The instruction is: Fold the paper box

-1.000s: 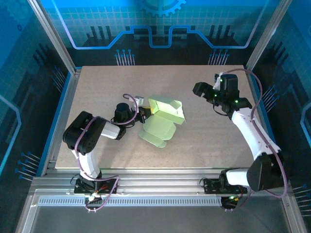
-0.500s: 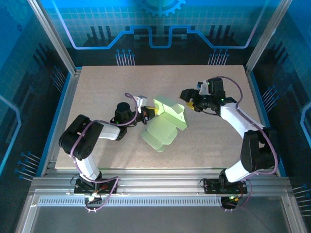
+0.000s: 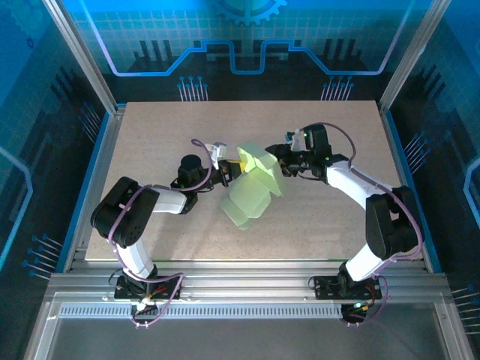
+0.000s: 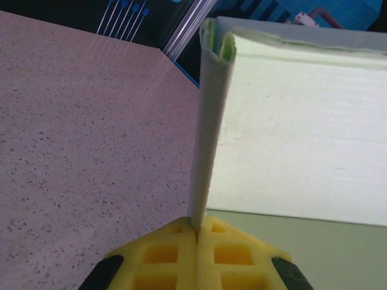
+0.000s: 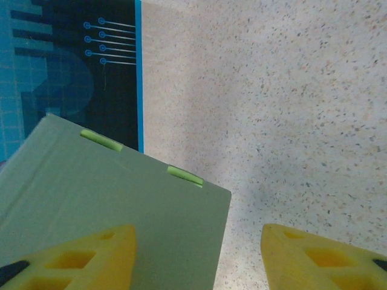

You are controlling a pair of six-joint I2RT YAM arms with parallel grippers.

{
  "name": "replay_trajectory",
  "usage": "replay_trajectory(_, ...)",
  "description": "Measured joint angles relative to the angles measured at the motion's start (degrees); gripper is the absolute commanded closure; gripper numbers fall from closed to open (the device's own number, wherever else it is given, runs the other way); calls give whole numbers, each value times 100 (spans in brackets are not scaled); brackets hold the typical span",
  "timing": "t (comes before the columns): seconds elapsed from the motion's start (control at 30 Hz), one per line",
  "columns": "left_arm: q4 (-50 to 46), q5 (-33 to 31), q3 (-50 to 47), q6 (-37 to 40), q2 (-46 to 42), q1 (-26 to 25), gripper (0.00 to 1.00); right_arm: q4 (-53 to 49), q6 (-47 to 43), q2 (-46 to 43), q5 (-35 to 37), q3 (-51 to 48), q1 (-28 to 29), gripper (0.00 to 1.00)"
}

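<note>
Brought in from the upper right of the overhead frame to its centre within the last second: the right gripper [image 3: 279, 166], now just beside the right edge of the paper box [image 3: 253, 187]. Nudged slightly up the frame and tipped more upright over the same second, that box (a half-formed shell, one panel raised, the rest trailing toward the lower centre of the table [image 3: 150, 135]). Points to a two-handed step close at hand, probably pressing a side panel over against the left-hand hold.

Pinched flat between the pressed-together pads of the left gripper [image 4: 196, 232], at the bottom centre of the left wrist view: a thin doubled flap of card, rising straight up the frame, with a broad pale panel of the box spreading away to the right.

Spread wide in the right wrist view: the right gripper's yellow fingers, one at lower left, one at lower right, with a panel corner of the box reaching into the gap from the lower left. Contact between the lower-left finger and the card: hard to judge here, possibly mere overlap. No grip made yet, by the look of it.
</note>
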Motion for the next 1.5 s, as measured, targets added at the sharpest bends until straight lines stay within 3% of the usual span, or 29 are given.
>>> replay_trajectory(0.57,-450,-428,42,-90,66,-42,100,560,286,216,44,-197,328,45)
replay_trajectory(1.03,-767,-448,42,321,-20,-103,100,-234,-297,-321,527,-341,-299,26)
replay_trajectory(1.2,-1746,-448,125,800,-367,-66,100,-785,-761,-798,997,-343,-669,25)
replay_trajectory(1.5,-5027,-1032,1368,2127,-719,-48,100,-1545,-1620,-1423,1657,-343,-1169,24)
